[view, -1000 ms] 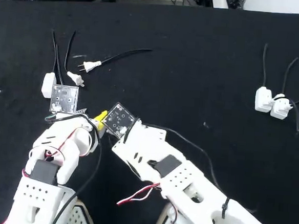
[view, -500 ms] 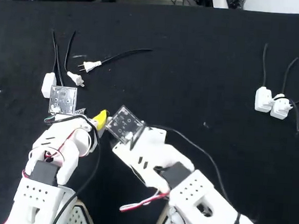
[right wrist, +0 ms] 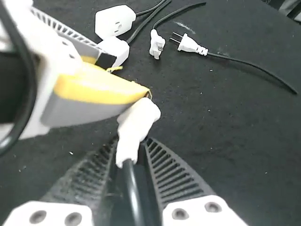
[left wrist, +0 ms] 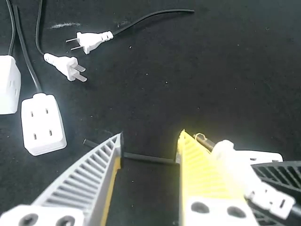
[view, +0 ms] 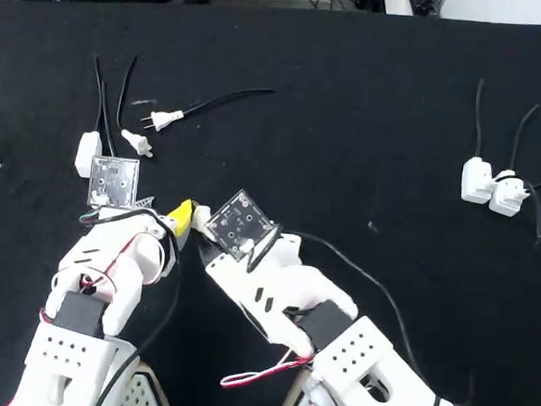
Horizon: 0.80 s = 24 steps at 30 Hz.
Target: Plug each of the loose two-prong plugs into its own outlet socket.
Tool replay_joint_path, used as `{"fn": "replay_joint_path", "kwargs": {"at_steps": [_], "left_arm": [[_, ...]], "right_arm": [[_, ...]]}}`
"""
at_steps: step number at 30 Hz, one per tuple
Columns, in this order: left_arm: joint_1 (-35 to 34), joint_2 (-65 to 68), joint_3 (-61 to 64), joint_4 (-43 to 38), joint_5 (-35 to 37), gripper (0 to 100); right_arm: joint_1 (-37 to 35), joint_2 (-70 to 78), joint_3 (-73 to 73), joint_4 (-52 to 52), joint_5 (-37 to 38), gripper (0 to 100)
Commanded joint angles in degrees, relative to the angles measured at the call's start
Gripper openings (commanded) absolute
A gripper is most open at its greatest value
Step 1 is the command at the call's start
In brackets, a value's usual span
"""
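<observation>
Right gripper (right wrist: 132, 145) clamps the white moulded two-prong plug (right wrist: 137, 123) by its tail, prongs forward, presumably for aiming. Just beside it the left gripper (left wrist: 150, 137) is partly open. Beyond lies the white rectangular outlet block (left wrist: 43, 123), the likely target.

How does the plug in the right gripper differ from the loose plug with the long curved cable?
The held plug is clamped between the right gripper's fingers; the loose plug lies free on the table. The held plug sits beside the left gripper's yellow finger; the loose plug lies apart from both grippers. Both are white with black cables.
</observation>
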Motion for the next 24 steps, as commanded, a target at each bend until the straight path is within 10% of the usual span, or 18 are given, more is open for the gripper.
{"fn": "replay_joint_path", "kwargs": {"at_steps": [1, 13, 24], "left_arm": [[0.2, -0.4, 0.7, -0.5, -0.4, 20], [-3.1, -0.4, 0.1, 0.9, -0.4, 20], [-38.1, -0.4, -10.0, 18.8, -12.3, 20]], "right_arm": [[-0.8, -2.2, -0.7, -0.3, -3.3, 1.1], [-0.4, -2.2, 1.3, 0.2, -4.7, 1.1], [-0.9, 14.3, -13.1, 15.3, 6.0, 1.1]]}}
